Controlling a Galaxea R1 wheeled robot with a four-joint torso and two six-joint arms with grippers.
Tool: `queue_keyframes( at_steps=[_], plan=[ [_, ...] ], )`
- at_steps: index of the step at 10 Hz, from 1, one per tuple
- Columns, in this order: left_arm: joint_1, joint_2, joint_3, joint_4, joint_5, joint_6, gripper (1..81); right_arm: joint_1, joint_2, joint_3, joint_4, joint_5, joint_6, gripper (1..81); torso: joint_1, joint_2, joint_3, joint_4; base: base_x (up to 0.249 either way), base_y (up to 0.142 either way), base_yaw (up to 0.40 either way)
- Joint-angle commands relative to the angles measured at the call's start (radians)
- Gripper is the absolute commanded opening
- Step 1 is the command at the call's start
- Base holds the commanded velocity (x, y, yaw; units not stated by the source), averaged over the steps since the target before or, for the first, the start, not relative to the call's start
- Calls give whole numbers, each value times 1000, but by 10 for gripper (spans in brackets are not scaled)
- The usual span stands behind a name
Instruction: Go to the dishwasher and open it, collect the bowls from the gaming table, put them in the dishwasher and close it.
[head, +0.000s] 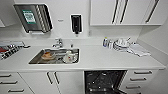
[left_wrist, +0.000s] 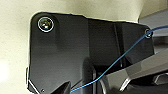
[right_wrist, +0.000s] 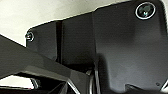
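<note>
The dishwasher (head: 103, 81) stands open under the white counter (head: 100, 60), to the right of the sink. Its dark interior with racks faces me, and its door hangs down past the lower edge of the head view. White cabinet doors (head: 53, 81) sit to its left and white drawers (head: 140, 80) to its right. The gaming table and its bowls are out of view. Both wrist views look onto the robot's own dark plate and jointed bar against a pale surface.
A steel sink (head: 35, 60) in the counter holds a brownish dish (head: 47, 55) and white cups (head: 70, 57), with a tap (head: 58, 43) behind. Stacked dishes (head: 121, 44), bottles (head: 107, 43) and a cloth (head: 138, 50) sit at the counter's right. Wall cupboards (head: 125, 12) hang above.
</note>
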Motion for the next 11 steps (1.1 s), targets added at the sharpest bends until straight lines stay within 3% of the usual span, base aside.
queue_keyframes(
  at_steps=[1,6,7,8,11],
  plan=[
    [-15,-7,7,9,59,0,811,18,3,4,-16,-38,-1,811,-62,97,89,0,0,0,0],
    [-13,-7,7,9,61,0,811,23,3,5,-16,-38,-1,811,-180,274,242,0,0,0,0],
    [-13,-7,7,10,61,0,811,24,3,4,-16,-38,-1,811,-203,308,211,0,0,0,0],
    [-15,-5,7,11,61,0,811,24,3,2,-16,-38,-1,811,-225,341,206,0,0,0,0],
    [-15,-2,7,12,64,0,811,26,3,5,-14,-38,2,811,-284,431,220,0,0,0,0]
  ],
)
